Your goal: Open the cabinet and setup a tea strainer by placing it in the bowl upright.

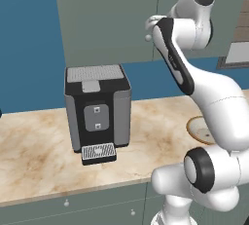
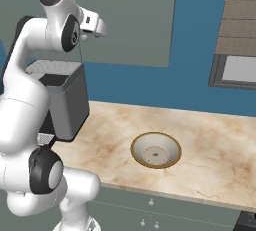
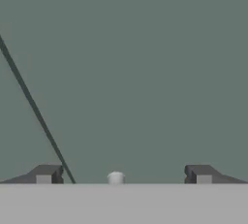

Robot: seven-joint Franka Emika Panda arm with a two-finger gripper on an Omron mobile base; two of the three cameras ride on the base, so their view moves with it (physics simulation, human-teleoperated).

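Observation:
The cabinet hangs on the wall above the counter, and both of its grey-green doors are closed. My gripper faces the door at close range and is open. A small round pale knob sits between its two fingertips, with nothing gripped. From the left base the knob shows just below my raised hand. The tan bowl rests on the counter, right of the arm, and has nothing in it. Its edge peeks out behind the arm. The tea strainer is out of view.
A black and grey coffee machine stands on the marble counter, below and left of the hand. Drawer fronts with tiny knobs run under the counter edge. A window frame sits at the far right.

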